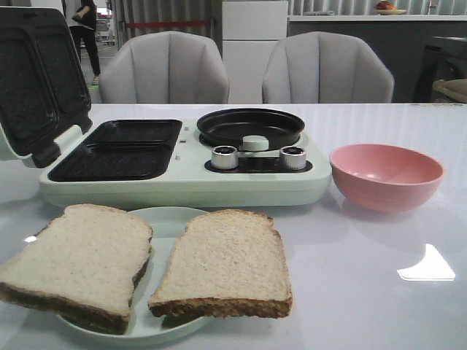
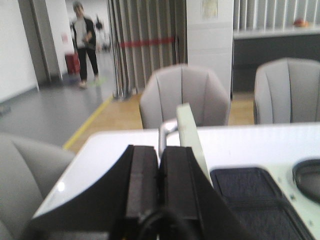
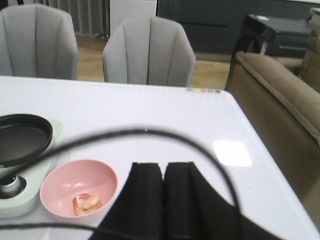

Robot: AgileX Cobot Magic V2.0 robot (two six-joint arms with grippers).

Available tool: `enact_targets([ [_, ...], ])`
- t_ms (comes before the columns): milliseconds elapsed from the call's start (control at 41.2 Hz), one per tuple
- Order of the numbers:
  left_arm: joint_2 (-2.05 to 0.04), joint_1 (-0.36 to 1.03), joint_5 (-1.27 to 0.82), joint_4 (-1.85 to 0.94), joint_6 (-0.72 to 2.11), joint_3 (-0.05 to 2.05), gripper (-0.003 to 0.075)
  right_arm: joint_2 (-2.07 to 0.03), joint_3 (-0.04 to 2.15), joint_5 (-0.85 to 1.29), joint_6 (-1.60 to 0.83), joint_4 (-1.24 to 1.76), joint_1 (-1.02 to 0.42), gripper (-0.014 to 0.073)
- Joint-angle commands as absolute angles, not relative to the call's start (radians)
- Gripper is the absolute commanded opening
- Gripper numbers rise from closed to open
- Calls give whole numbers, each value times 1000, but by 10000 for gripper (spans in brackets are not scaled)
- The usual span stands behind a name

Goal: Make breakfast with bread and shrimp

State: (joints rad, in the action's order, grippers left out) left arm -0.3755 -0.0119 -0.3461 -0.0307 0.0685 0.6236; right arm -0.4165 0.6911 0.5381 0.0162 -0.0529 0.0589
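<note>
Two slices of bread [image 1: 153,266] lie flat side by side on a pale green round plate [image 1: 162,219] at the near edge of the glossy white table [image 1: 379,270]; both are pale and porous with a thin brown crust, square-ish with a rounded edge, and both overhang the plate's rim. Their inner edges lie close together with a narrow strip of plate showing between them. Behind the plate stands a mint-green breakfast maker [image 1: 182,175] with rounded corners: on its left a black ribbed two-cell grill well, its matching lid [image 1: 36,80] swung up and back; on its right a shallow round black pan [image 1: 250,126] above two shiny metal knobs [image 1: 225,157]. Just right of the maker sits a smooth matte pink bowl [image 1: 385,175], apart from it. The right wrist view looks into this bowl and shows the shrimp [image 3: 86,202], small curled orange-and-white pieces, lying on its bottom. The right hand [image 3: 162,195] has its flat black fingers slightly apart, held above the table beside the bowl, a thin black cable looping before it. The left hand [image 2: 159,185] likewise has its fingers slightly apart, near the upright lid. Two grey padded chairs [image 1: 164,69] stand beyond the table.
</note>
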Motion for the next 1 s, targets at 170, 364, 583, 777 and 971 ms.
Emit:
enact_targets([
  [170, -544, -5, -415, -46, 64, 681, 99, -586, 735, 514, 7, -53, 61, -22],
  [364, -628, -5, -455, -64, 64, 681, 99, -667, 732, 527, 7, -53, 61, -22],
  [583, -702, -5, -455, -97, 64, 681, 99, -736, 732, 527, 7, -53, 61, -22],
  [777, -737, -5, -449, -97, 64, 681, 241, -739, 732, 529, 7, -53, 61, 91],
  [971, -752, -5, -447, -97, 64, 681, 568, -739, 732, 523, 7, -53, 61, 401],
])
